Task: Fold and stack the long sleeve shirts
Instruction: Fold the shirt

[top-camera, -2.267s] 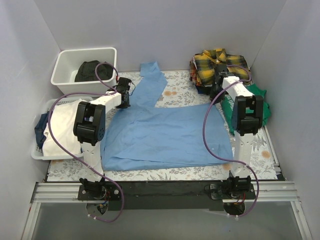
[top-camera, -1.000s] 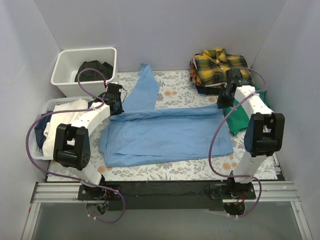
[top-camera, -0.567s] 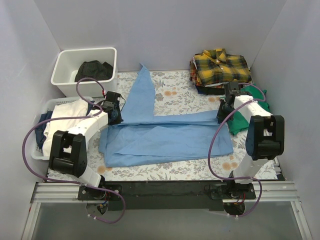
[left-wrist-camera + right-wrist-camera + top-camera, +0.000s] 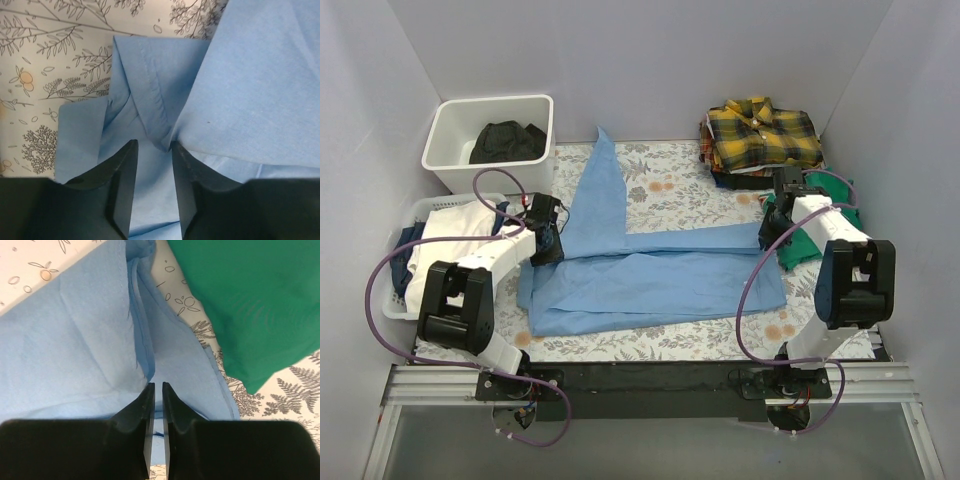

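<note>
Left jaws parted, a clear gap between the two dark fingers [image 4: 122, 190], nothing clamped. Just past the tips, a stitched, folded edge of the light blue shirt [image 4: 250, 75], its corner pointing into the gap and resting by the inner face of the right-hand finger. More blue cloth below and between the fingers. Further out, the floral tabletop [image 4: 50, 50].

Right jaws nearly together, only a thin slit between them, pale blue showing through it; no cloth seen pinched there. At the tips, a folded hem of the same shirt running away up the wrist view, blue layers on either side. To the right, the green T-shirt [image 4: 250, 305] on the tabletop, its edge just beside the blue hem.

Seen from above: light blue shirt [image 4: 650, 275] flat across the middle of the tabletop [image 4: 690, 190], with a doubled band along its far side running left to right. Left jaws low at the left end of that band, right jaws low at the right end. One sleeve [image 4: 600, 185] stretched from the left part of the shirt toward the back wall.

Plaid shirt [image 4: 760, 132] folded at the back right corner, on top of darker folded cloth, well apart from the blue one. Green T-shirt [image 4: 802, 245] partly hidden under the right arm. At back left, a white bin [image 4: 450, 125] holding a black garment [image 4: 505, 140]; at the left edge, a basket [image 4: 395, 300] with white cloth [image 4: 455, 235] in it.
</note>
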Motion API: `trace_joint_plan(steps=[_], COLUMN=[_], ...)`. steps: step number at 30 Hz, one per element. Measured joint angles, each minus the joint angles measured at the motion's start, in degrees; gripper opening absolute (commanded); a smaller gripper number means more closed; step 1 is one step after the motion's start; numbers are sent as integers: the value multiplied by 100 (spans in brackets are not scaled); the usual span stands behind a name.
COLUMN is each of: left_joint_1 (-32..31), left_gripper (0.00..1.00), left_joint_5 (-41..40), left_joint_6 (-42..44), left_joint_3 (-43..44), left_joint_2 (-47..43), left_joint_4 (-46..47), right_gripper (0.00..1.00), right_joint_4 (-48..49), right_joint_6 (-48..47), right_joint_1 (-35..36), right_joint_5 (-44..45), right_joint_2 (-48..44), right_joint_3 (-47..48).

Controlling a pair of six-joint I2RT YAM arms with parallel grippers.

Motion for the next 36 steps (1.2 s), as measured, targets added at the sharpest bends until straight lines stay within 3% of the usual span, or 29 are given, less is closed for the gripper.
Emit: trace_joint_plan(steps=[6, 12, 21, 29, 36], left_joint_1=[9, 9, 9, -61, -188], left_gripper=[43, 48, 50, 47, 38], left_joint_5=[-85, -109, 260, 767, 868], left_joint_6=[11, 17, -74, -245, -278], left_joint_3=[-37, 468, 822, 796, 363], left_joint_2=[-7, -87, -125, 638, 861], left_joint_4=[-131, -208, 125, 568, 597], right_gripper=[19, 20, 19, 18, 18], right_joint_4=[28, 107, 306, 396, 437], right_joint_6=[9, 9, -15, -114, -129], right_joint_1=[24, 247, 627, 726, 715], right_joint_5=[105, 44, -691, -1106, -1187], right_joint_2=[-365, -262, 750, 909, 855], right_joint_3=[133, 629, 911, 297, 26])
